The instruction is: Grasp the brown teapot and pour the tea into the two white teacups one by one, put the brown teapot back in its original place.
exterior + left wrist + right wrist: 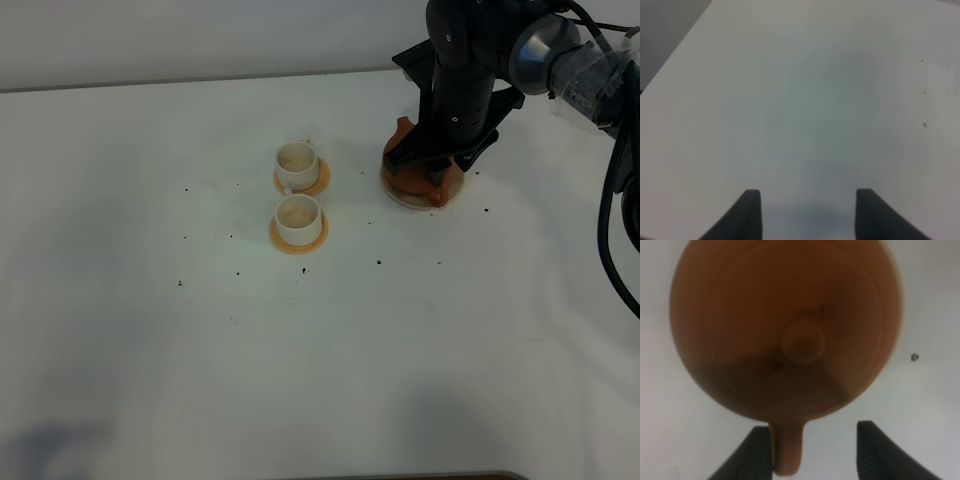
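With the brown teapot (412, 181) sitting on its beige saucer (396, 198) on the desk (300, 350), the right hand (812, 440) stands wide astride the handle (788, 452), gripping nothing, so the grasp seems the step in hand, needing a square close on that handle before any lift.

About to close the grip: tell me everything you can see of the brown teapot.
The round reddish-brown clay teapot stands upright on the flat pale beige saucer, knobbed lid on. Its finish looks matte. A narrow projection, probably the handle, lies inside the open right pincer, close against one finger, clear of the other.
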`<state>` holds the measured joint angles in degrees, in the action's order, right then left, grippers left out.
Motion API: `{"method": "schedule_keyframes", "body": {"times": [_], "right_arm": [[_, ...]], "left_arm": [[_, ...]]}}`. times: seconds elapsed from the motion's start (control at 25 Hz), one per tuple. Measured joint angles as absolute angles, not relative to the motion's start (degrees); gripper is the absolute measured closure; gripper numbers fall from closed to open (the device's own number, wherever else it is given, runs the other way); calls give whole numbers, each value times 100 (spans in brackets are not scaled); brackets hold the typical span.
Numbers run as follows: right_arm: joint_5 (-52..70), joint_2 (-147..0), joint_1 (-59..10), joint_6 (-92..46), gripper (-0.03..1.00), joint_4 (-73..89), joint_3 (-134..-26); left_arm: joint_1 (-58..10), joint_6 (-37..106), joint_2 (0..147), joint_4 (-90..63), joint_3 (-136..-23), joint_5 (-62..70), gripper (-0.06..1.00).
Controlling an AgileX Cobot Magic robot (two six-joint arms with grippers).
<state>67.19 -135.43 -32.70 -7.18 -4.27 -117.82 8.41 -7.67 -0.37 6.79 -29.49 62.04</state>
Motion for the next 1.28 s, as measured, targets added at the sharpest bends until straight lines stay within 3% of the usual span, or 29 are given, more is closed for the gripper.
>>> {"method": "schedule_keyframes", "body": {"times": [0.4,0.76,1.12,1.28], "right_arm": [[6730,-13607,-3270,-734,60,-421,-11782],[6736,-13607,-3275,-935,72,-397,-11782],[6736,-13607,-3275,-1073,74,-393,-11782],[6747,-13607,-3275,-1077,83,-393,-11782]], "left_arm": [[841,-767,-37,679,-2949,6204,52],[841,-767,-37,679,-2949,6204,52],[841,-767,-37,679,-2949,6204,52],[841,-767,-37,679,-2949,6204,52]]}}
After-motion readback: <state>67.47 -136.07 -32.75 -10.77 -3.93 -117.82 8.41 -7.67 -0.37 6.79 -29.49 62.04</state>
